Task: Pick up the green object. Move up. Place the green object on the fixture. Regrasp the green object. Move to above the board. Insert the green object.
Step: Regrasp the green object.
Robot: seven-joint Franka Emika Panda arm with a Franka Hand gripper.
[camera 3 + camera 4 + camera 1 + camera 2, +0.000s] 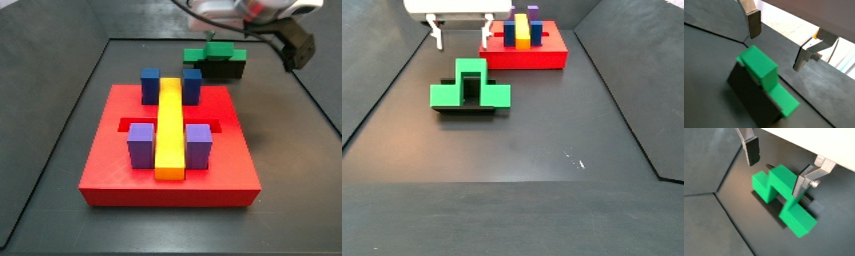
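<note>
- Green object: bright green, blocky, stepped w/ raised middle cube; sits on the black fixture on dark floor, apart from the red board.
- Gripper: above the piece, fingers spread wide, nothing between them, no contact w/ green in both wrist views.
- Board carries yellow bar plus blue and purple blocks.

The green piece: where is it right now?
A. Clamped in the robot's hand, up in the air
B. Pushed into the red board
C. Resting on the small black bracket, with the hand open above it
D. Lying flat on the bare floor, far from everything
C. The green piece sits on the black fixture, and the hand hangs open above and apart from it; the red board lies behind.
</note>
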